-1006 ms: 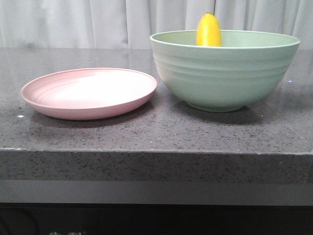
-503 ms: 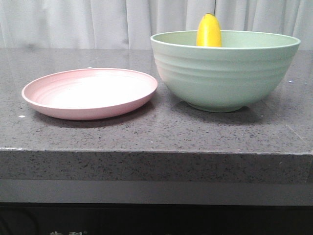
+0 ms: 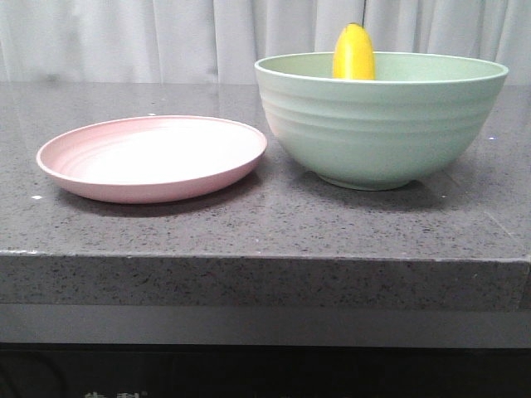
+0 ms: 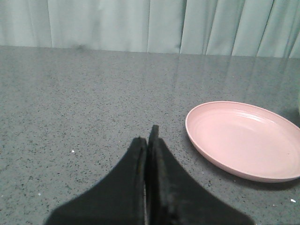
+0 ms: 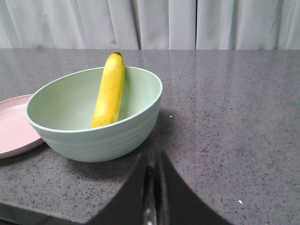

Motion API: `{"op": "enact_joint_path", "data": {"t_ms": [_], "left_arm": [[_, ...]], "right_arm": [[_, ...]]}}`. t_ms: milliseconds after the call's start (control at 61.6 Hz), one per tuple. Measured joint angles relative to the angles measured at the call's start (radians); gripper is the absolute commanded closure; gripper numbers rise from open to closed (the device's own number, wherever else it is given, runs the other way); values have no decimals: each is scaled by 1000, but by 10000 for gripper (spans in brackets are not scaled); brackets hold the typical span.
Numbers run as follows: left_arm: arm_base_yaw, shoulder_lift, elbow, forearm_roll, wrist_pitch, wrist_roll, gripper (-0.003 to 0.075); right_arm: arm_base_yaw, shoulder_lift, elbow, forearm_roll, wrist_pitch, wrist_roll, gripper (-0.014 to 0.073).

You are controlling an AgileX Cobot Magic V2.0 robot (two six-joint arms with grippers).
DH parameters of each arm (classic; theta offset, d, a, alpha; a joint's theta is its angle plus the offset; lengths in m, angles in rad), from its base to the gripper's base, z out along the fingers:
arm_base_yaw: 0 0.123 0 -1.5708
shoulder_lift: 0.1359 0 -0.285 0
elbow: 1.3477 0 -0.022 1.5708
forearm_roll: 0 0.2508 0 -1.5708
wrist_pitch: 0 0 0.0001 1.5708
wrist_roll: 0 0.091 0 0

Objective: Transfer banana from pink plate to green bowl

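Note:
The banana (image 3: 354,52) leans upright inside the green bowl (image 3: 382,124), its tip above the far rim; the right wrist view shows it (image 5: 110,91) resting against the bowl's wall (image 5: 136,126). The pink plate (image 3: 153,157) lies empty left of the bowl, and also shows in the left wrist view (image 4: 243,140). My left gripper (image 4: 149,138) is shut and empty over the counter, apart from the plate. My right gripper (image 5: 153,157) is shut and empty, a short way from the bowl. Neither gripper shows in the front view.
The dark speckled stone counter (image 3: 249,224) has a front edge close below the plate and bowl. Pale curtains (image 3: 166,37) hang behind the counter.

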Motion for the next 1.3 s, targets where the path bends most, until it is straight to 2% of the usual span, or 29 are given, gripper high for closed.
{"op": "enact_joint_path", "data": {"t_ms": [584, 811, 941, 1104, 1298], "left_arm": [[0, 0, 2, 0, -1, 0, 738], [30, -77, 104, 16, -41, 0, 738], [49, -77, 221, 17, -105, 0, 738], [52, -77, 380, 17, -316, 0, 738], [52, -77, 390, 17, -327, -2, 738]], "right_arm": [[0, -2, 0, 0, -2, 0, 662], [0, -2, 0, 0, -2, 0, 662], [0, -2, 0, 0, -4, 0, 662], [0, -2, 0, 0, -6, 0, 662], [0, -2, 0, 0, -6, 0, 662]]}}
